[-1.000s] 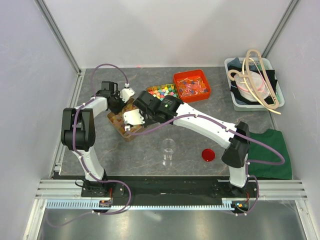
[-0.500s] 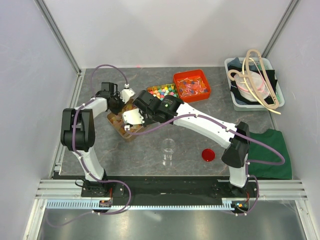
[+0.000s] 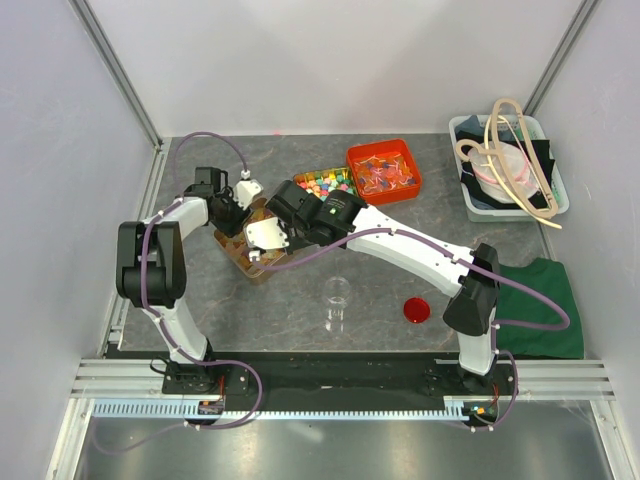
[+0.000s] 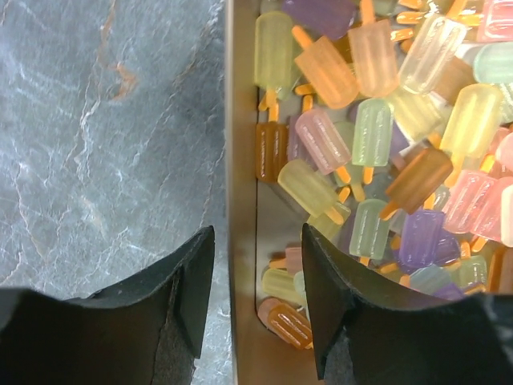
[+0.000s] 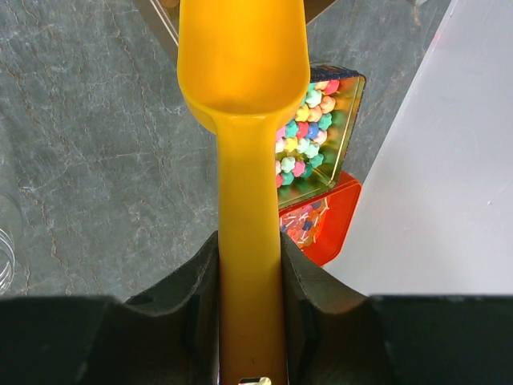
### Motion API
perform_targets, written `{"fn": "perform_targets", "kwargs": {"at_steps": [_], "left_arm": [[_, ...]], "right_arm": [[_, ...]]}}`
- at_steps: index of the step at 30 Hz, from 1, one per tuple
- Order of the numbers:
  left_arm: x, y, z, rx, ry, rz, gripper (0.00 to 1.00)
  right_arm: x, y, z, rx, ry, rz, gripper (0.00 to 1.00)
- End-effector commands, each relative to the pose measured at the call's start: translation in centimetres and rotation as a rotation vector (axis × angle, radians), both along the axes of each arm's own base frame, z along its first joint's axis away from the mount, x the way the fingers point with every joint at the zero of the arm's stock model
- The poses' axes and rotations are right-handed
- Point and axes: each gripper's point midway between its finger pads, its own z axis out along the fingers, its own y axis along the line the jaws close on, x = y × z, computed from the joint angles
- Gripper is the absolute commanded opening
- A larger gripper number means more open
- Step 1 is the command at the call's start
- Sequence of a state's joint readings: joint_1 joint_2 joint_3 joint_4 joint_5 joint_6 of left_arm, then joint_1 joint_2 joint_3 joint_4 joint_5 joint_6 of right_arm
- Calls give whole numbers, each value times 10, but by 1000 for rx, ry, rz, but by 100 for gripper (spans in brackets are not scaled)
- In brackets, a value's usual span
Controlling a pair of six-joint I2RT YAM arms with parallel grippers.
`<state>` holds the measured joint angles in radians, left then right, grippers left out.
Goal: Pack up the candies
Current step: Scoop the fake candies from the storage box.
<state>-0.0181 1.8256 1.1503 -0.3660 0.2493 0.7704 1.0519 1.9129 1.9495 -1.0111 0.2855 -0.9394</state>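
Your left gripper (image 4: 256, 321) straddles the tray (image 4: 240, 160) wall, jaws apart, not clamped; your right gripper (image 5: 248, 293) clasps the scoop (image 5: 240, 64). The candies (image 4: 361, 136) fill the tray. Dig now and it may slide, spilling them onto the desk (image 4: 104, 120).

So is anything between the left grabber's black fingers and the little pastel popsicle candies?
Only the brown tray's thin side wall, which sits in the gap of the open left gripper. The pastel translucent popsicle-shaped candies lie uncovered beside it.
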Motion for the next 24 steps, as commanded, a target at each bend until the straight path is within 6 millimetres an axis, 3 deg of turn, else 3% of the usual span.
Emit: {"fn": "perform_targets", "kwargs": {"at_steps": [1,5,15,17,21,24], "left_arm": [[5,0,13,-42,-37,46,54],[16,5,13,-27,-65,77,54],[15,12,-7,19,-25,68,43],[13,13,-14,28,-9,68,39],[6,15,-27,50,21,46,16],[-1,16,-35,63,46,30,7]], "right_arm": [[3,6,12,21,-30,4,0],[4,6,12,21,-33,4,0],[4,6,12,23,-33,3,0],[4,6,11,20,-31,3,0],[4,7,10,17,-33,6,0],[5,6,10,10,-34,11,0]]}}
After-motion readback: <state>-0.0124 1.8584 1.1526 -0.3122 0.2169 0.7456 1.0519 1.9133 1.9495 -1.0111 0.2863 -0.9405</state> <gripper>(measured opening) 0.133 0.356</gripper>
